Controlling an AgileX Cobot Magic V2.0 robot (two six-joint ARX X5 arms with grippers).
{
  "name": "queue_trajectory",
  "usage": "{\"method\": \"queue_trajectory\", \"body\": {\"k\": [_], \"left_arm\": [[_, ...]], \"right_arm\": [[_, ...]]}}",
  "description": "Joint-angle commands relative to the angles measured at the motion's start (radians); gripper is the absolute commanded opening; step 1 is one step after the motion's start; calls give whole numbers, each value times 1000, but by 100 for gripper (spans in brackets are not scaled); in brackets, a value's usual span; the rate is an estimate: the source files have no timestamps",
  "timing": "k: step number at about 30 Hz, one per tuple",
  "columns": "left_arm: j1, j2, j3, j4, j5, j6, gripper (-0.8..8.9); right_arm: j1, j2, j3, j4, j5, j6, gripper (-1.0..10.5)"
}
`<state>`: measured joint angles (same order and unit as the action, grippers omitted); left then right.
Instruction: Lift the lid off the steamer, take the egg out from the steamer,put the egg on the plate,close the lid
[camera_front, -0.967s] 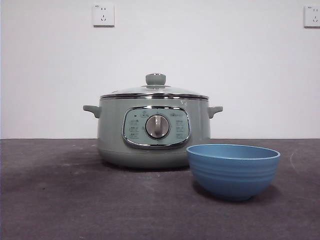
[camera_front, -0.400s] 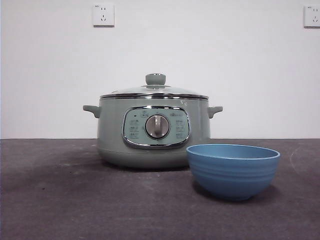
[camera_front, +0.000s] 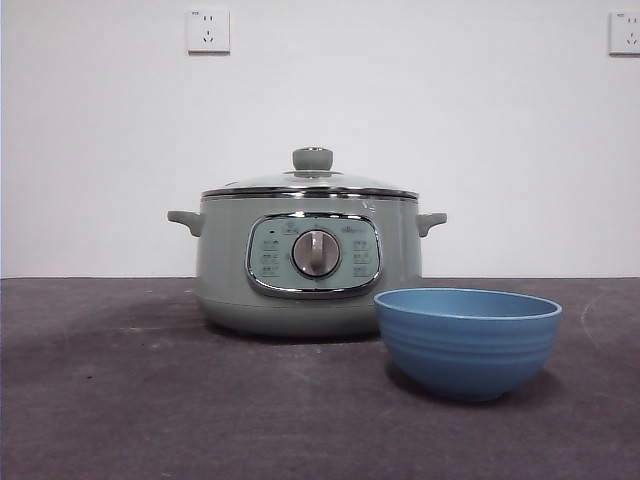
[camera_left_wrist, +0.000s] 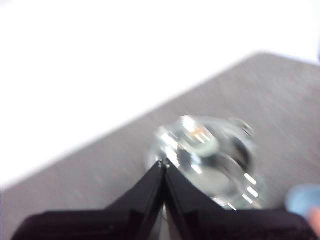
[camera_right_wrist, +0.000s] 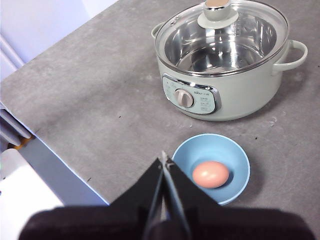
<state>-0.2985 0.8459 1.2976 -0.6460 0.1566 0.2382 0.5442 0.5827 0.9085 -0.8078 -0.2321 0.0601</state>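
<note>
The pale green steamer (camera_front: 310, 265) stands mid-table with its glass lid (camera_front: 311, 182) seated on it, green knob on top. It also shows in the right wrist view (camera_right_wrist: 225, 70) and, blurred, in the left wrist view (camera_left_wrist: 205, 155). The blue bowl that serves as the plate (camera_front: 467, 340) stands in front and to the right of the pot. In the right wrist view the egg (camera_right_wrist: 210, 174) lies inside the bowl (camera_right_wrist: 235, 150). My left gripper (camera_left_wrist: 163, 164) is shut and empty, high above the table. My right gripper (camera_right_wrist: 164, 159) is shut and empty, above the table beside the bowl.
The grey table (camera_front: 150, 400) ends at a white wall with two sockets (camera_front: 208, 30). In the right wrist view the table's edge (camera_right_wrist: 50, 150) runs close by, with floor beyond it.
The front picture has shifted very slightly; the pot, lid and bowl stand as before. No arm shows in the front view.
</note>
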Motion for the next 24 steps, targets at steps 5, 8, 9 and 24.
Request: {"method": "queue_trajectory", "body": {"k": [5,8,9,24], "left_arm": [[180,-238,-345,325,27,51,-4],[233,-351,-540,447,-10,50,-4],[249,-391,-607,481,-10,50,-4],[340,-764,-1178,548,-32,-14,-4]], "right_arm": [[3,0,-4,6,2,-5,-16],[3,0,-4,6,3,-5,-16],[3,0,-4,6,3,-5,-16],[3,0,-4,6,2,-5,-16]]}}
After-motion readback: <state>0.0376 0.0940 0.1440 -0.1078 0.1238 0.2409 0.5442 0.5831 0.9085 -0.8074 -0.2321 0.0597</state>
